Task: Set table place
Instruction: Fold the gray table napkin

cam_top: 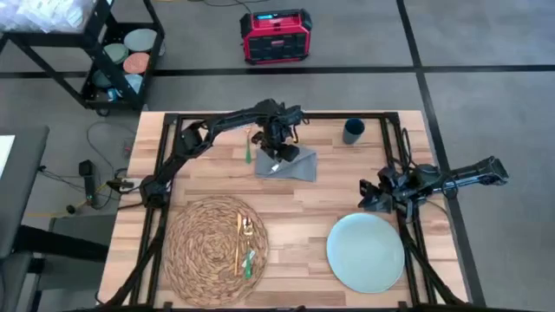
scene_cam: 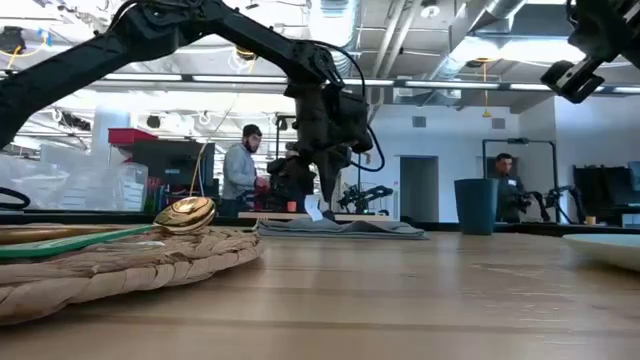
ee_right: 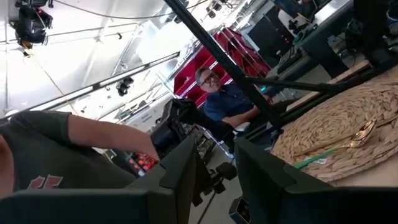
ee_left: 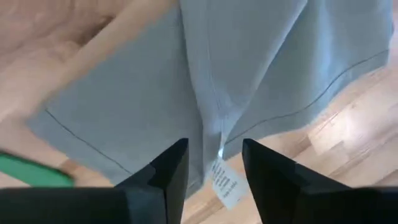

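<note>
Left pincer [cam_top: 279, 158]: my arm reaches across the worktop [cam_top: 347, 186], fingers apart, straddling the grey napkin [cam_top: 295, 166].
Right pincer [cam_top: 368, 196]: raised near the plate [cam_top: 365, 251], fingers slightly apart, empty.
Count: I see one napkin, one plate, one placemat [cam_top: 212, 250], one cup [cam_top: 352, 131].
</note>
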Robot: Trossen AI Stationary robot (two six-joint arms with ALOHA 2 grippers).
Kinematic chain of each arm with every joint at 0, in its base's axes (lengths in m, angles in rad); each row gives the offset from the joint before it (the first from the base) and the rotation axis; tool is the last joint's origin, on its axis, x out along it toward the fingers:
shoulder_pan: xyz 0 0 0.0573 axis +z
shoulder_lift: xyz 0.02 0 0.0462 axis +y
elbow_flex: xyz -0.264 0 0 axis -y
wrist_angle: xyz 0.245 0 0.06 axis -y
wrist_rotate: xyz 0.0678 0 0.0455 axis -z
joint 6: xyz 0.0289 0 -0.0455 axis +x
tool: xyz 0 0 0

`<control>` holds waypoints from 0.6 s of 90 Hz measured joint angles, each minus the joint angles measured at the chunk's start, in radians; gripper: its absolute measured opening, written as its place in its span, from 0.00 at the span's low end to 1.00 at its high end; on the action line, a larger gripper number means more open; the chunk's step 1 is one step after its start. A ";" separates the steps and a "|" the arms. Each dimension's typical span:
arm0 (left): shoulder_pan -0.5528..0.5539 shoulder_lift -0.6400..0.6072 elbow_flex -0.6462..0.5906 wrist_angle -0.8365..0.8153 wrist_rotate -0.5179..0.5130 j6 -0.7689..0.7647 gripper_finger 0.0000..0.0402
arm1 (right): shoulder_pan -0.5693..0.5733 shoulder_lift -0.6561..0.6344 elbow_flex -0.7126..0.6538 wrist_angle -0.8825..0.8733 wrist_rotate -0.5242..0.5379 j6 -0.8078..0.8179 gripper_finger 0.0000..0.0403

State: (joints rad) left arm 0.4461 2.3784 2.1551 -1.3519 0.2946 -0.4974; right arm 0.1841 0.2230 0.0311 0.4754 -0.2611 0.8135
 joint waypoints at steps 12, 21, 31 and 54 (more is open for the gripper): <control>-0.004 0.018 -0.002 -0.014 0.053 -0.022 0.34 | 0.000 0.000 0.000 0.000 0.000 -0.002 0.26; -0.009 0.027 0.002 0.020 0.061 -0.034 0.34 | 0.000 0.000 0.000 -0.002 0.000 -0.002 0.26; -0.013 0.029 0.000 0.040 0.061 -0.047 0.34 | 0.000 0.000 0.000 -0.005 0.000 -0.002 0.26; -0.012 0.029 0.000 0.075 0.060 -0.053 0.34 | 0.000 0.000 0.000 -0.007 0.000 -0.004 0.25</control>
State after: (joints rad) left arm 0.4339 2.4073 2.1551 -1.2772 0.3545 -0.5503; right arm 0.1837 0.2230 0.0307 0.4681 -0.2615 0.8093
